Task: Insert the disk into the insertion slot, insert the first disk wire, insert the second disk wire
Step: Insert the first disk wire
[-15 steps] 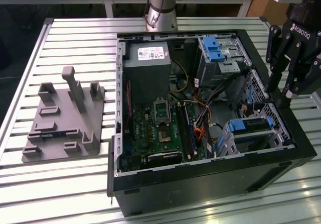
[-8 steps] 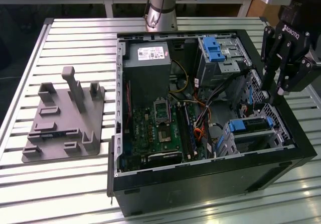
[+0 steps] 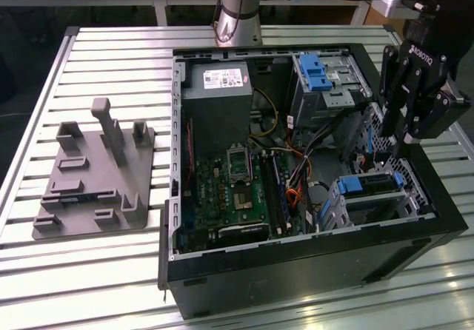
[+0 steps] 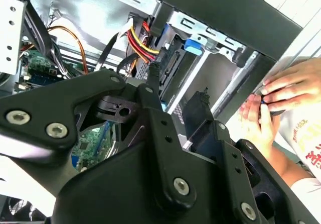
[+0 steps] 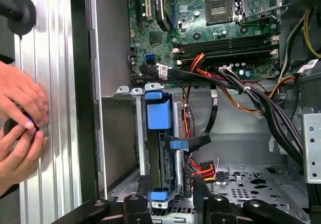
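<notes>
A black computer case (image 3: 296,271) is laid open on a slatted aluminium tabletop (image 3: 111,56). The disk (image 3: 368,183) is seated in the insertion slot (image 3: 342,213), a grey sheet-metal cage in the corner of the case towards the exterior view's right. Its bright blue plastic carrier is seen at the mouth of the cage. In the first wrist view the disk (image 5: 159,114) is seen edge-on between the cage's folded metal rails.

The claw (image 3: 398,139) is built of black jointed links set with bright screw heads. It is held above the case, just beside the cage. Its fingers (image 4: 150,91) are spread apart and nothing is gripped between them. White lettering is carried on the claw's body, and a white printed label is fixed to the grey box of the power supply (image 3: 216,86).

A taller metal bay (image 3: 318,71) with a blue latch stands further back in the case. A green motherboard (image 3: 229,189) lies on the case floor.

A bundle of wires (image 5: 203,171) in red, yellow, orange and black is gathered near the end of the disk. A flat black cable (image 5: 179,144) with a blue connector lies just beside the disk. Whether either is plugged in cannot be told.

A matt grey plastic fixture (image 3: 96,174) with upright posts is set on the tabletop towards the exterior view's left, well apart from the case. A person's hands (image 5: 20,123) are rested on the tabletop outside the case wall, closed around a small dark round object.
</notes>
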`<act>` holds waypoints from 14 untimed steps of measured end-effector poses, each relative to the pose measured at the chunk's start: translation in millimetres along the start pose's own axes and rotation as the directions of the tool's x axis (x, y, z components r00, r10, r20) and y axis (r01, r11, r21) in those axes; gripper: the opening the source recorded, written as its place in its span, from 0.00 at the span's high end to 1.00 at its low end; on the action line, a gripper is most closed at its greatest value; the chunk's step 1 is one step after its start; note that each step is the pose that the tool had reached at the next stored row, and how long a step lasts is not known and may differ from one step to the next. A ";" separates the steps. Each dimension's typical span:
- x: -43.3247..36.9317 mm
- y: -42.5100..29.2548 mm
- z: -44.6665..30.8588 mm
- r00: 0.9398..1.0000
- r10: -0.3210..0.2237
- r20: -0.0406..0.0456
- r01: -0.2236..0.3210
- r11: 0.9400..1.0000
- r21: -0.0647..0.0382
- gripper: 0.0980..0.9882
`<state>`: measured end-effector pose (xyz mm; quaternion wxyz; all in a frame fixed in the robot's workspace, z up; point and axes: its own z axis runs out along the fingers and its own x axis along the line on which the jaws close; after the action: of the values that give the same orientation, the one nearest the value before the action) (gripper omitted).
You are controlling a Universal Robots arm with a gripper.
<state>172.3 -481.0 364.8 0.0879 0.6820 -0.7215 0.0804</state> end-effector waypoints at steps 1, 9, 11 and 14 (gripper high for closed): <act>-0.7 -0.1 1.9 1.000 -0.001 -0.002 0.001 1.000 0.000 0.59; -8.4 -0.6 13.1 1.000 -0.008 -0.026 0.008 1.000 0.003 0.59; -11.8 -0.5 14.5 0.999 -0.010 -0.031 0.010 1.000 0.004 0.59; -18.9 -0.2 14.4 0.999 -0.012 -0.031 0.012 1.000 0.005 0.60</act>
<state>173.3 -466.0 346.3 0.0979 0.6854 -0.7157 0.0922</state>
